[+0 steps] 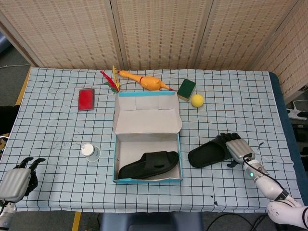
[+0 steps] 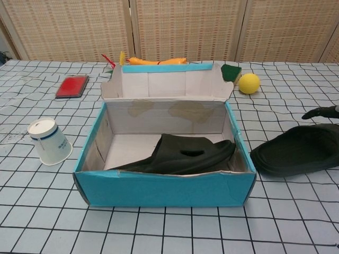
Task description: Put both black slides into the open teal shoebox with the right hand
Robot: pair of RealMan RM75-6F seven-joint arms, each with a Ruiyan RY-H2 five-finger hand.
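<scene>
Checkered tablecloth [image 1: 57, 120] carries two black slides: one in the teal shoebox [image 1: 147, 180], one [image 1: 208, 155] under the right hand's [image 1: 237, 149] fingers, grasp unclear.

No readable text, label, brand, number or sign appears in either view. The teal shoebox [image 2: 164, 189] shows plain sides, and the white paper cup [image 2: 48, 141] left of it carries a blue band and small, unreadable print.

slide [image 1: 149, 164] in shoebox [image 1: 147, 180], other slide [image 1: 208, 155] right
</scene>
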